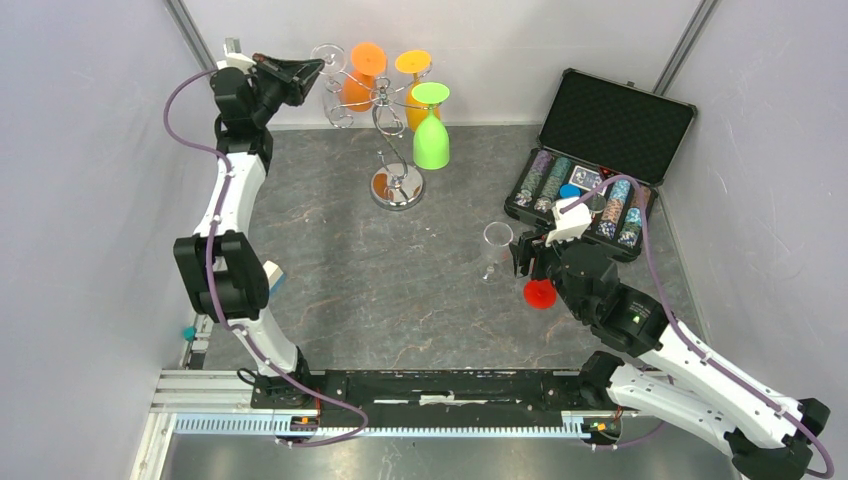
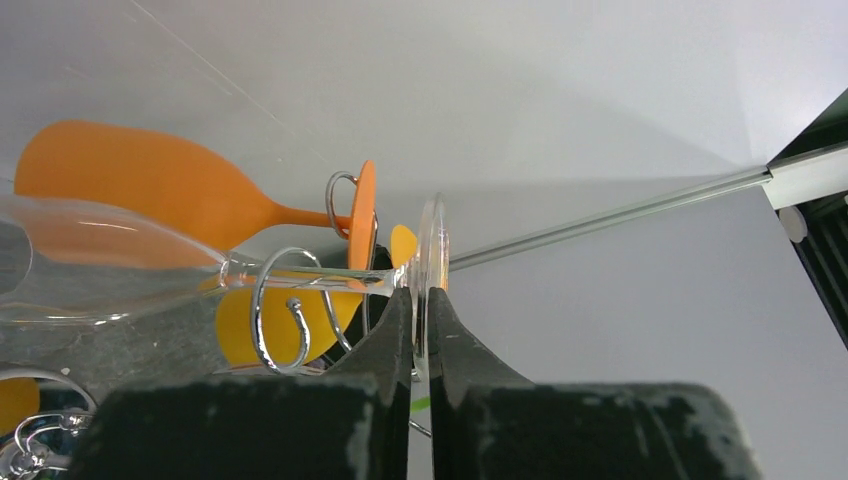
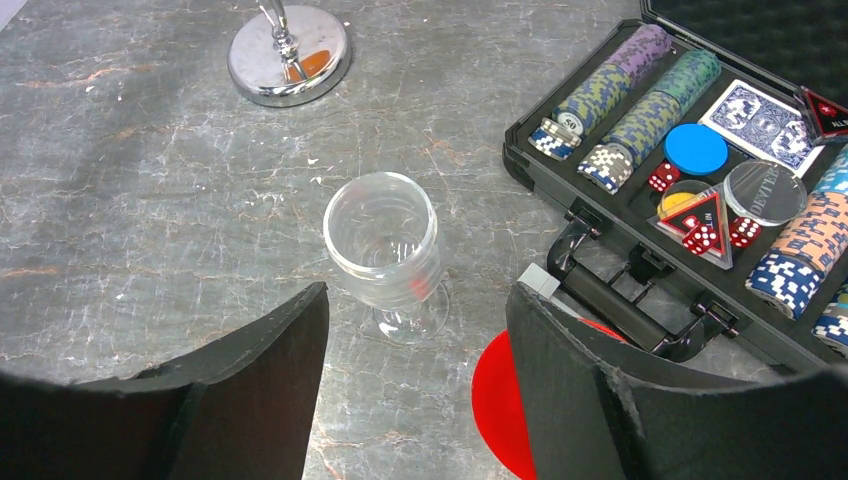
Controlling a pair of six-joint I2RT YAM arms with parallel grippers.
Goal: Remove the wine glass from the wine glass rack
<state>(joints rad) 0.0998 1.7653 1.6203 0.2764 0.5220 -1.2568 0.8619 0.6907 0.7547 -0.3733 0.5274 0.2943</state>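
The silver wine glass rack point(image 1: 397, 150) stands at the back of the table on its round base point(image 3: 289, 55). A clear wine glass point(image 1: 335, 88) hangs upside down from its left scroll arm point(image 2: 275, 320). My left gripper point(image 1: 315, 68) is up at that arm. In the left wrist view it point(image 2: 421, 305) is shut on the rim of the clear glass's foot point(image 2: 433, 240), and the stem still lies in the scroll. My right gripper point(image 3: 418, 292) is open and empty, just above and near a second clear glass point(image 3: 383, 240) standing on the table point(image 1: 496, 250).
Orange point(image 1: 362, 75), yellow-orange point(image 1: 415, 85) and green point(image 1: 431, 125) glasses hang on the rack. An open black poker chip case point(image 1: 600, 170) lies at the right. A red round disc point(image 3: 495, 400) lies on the table under my right gripper. Walls close in the back and the sides.
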